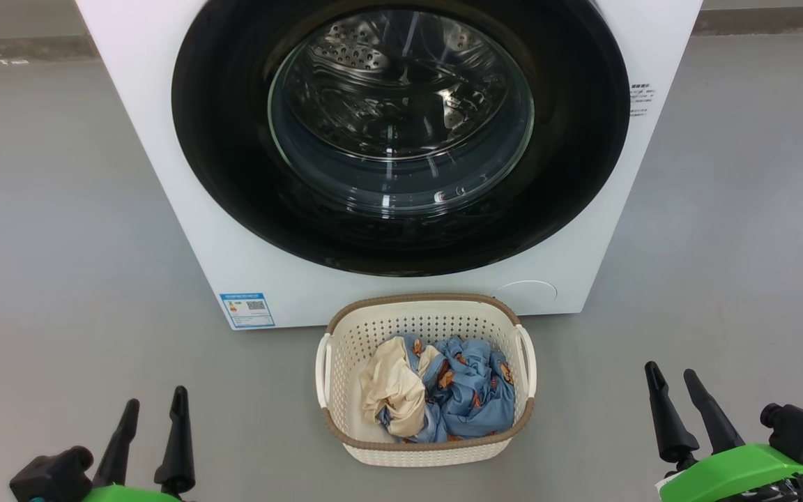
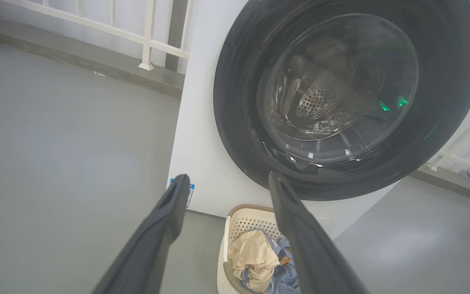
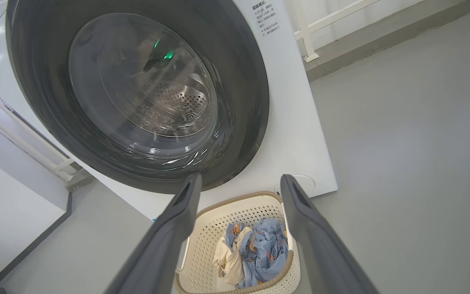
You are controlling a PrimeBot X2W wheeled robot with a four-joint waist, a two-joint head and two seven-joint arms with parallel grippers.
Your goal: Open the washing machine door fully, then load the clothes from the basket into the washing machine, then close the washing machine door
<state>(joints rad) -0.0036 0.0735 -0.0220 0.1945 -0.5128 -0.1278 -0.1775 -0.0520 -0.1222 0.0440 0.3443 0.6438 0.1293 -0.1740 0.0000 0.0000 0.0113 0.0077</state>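
Nearest in, both grippers sat low with nothing in them: the left gripper (image 1: 156,397) at the near left and the right gripper (image 1: 670,370) at the near right, each with its two dark fingers spread apart and pointing away toward the machine. Between them and a bit farther out was the basket (image 1: 429,299) on the grey floor (image 1: 60,244). The clothes (image 1: 457,390) were piled inside it, cream piece on the left, blue bear-print stuff on the right. Just behind the basket stood the washing machine (image 1: 185,230), and the washing machine door (image 1: 220,139) was shut flat against its front, so I'd say step one hadn't started. The bit that matters: the door sat dead ahead and higher up, roughly centred between the two arms, so neither looked clearly closer. I couldn't make out a handle or hinge on either edge of the black ring, so which arm should go for it was anyone's guess.
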